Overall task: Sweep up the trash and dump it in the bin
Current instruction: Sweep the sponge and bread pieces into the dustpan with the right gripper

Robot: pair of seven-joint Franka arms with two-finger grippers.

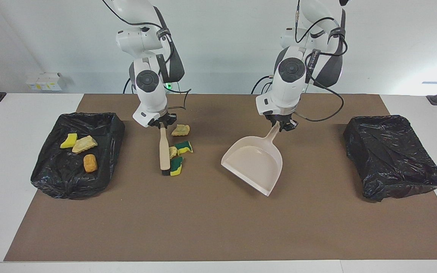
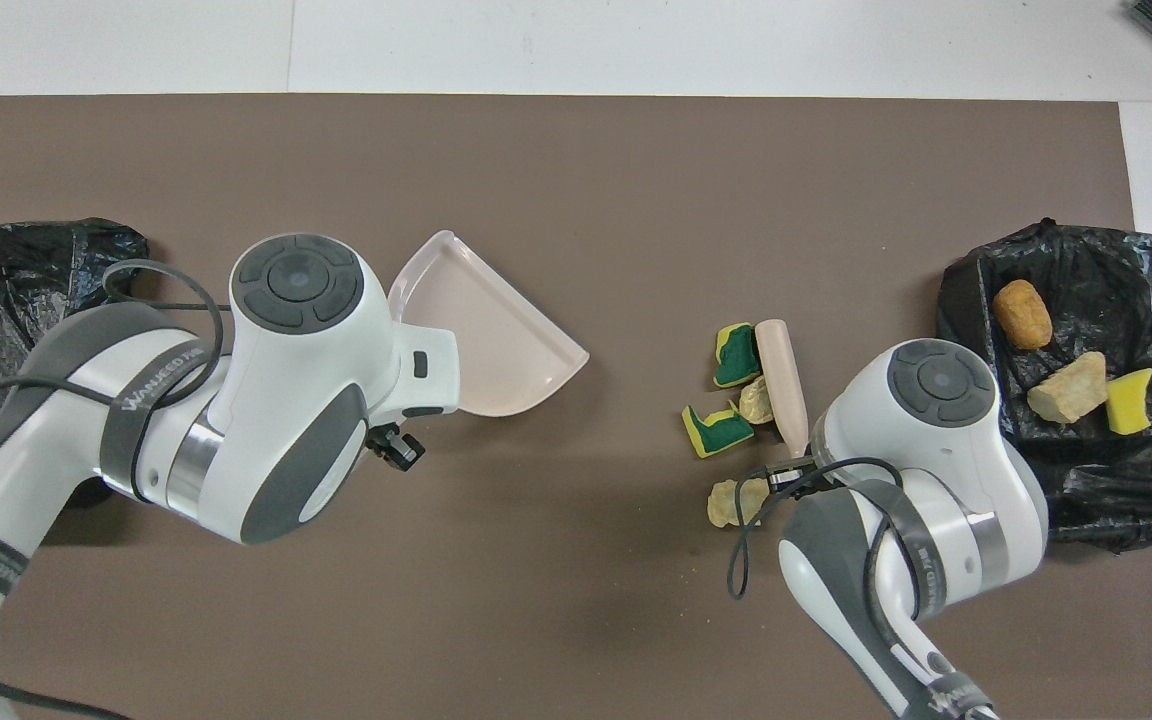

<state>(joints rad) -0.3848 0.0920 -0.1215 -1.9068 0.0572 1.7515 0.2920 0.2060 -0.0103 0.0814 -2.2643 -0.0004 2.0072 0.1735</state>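
Observation:
My right gripper (image 1: 161, 124) is shut on the handle of a wooden brush (image 1: 163, 149), whose bristle end rests on the brown mat. Pressed against the brush are two green-and-yellow sponge scraps (image 1: 183, 147) (image 1: 176, 167) and a tan chunk (image 1: 172, 151). Another tan chunk (image 1: 180, 130) lies beside the gripper. My left gripper (image 1: 283, 125) is shut on the handle of the pale pink dustpan (image 1: 254, 163), whose mouth turns toward the brush. In the overhead view the brush (image 2: 782, 380) and dustpan (image 2: 476, 325) stand apart.
A black-bagged bin (image 1: 101, 125) at the right arm's end holds a yellow sponge piece (image 1: 68, 140), a tan chunk (image 1: 84, 144) and an orange lump (image 1: 90, 163). A second black-bagged bin (image 1: 393, 155) sits at the left arm's end.

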